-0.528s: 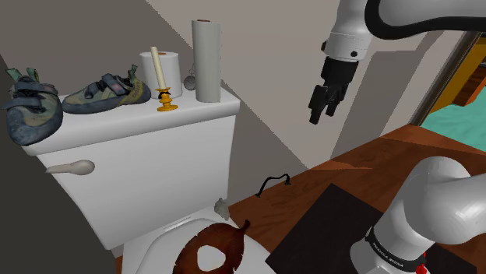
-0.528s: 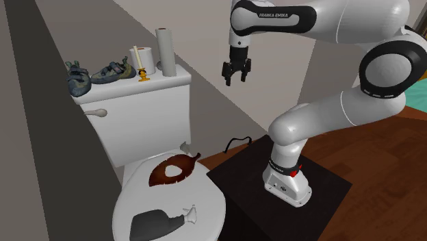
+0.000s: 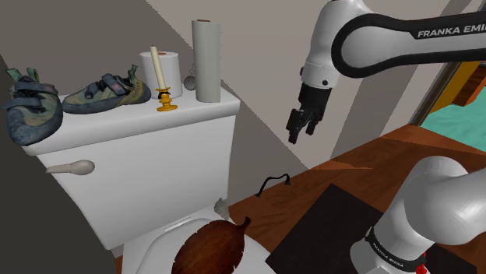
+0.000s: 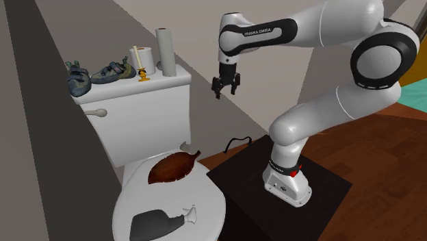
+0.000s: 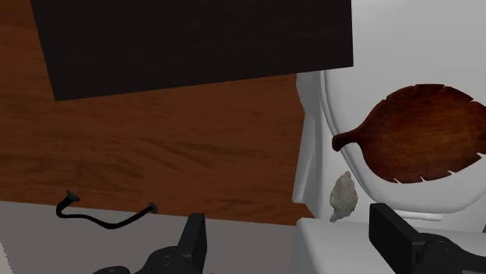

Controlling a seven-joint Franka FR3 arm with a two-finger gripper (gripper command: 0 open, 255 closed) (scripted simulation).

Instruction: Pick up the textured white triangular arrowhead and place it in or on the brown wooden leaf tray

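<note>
Grey-white and rough-faced, the arrowhead (image 3: pixel 222 206) lay in the shoulder view on the toilet (image 3: pixel 156 156) behind the lid (image 3: pixel 152 245), just beside the stem of the brown leaf tray (image 3: pixel 212 247); the claw (image 3: pixel 296 138) hung high above, well apart. The second exterior view showed the claw's fingers parted and empty. The wrist view resolved a tapered outline that both exterior views rendered as a small lump. It was probably stiff, light and thin-edged; grip was judged best across the widest part, since the narrow tip could slip out.
</note>
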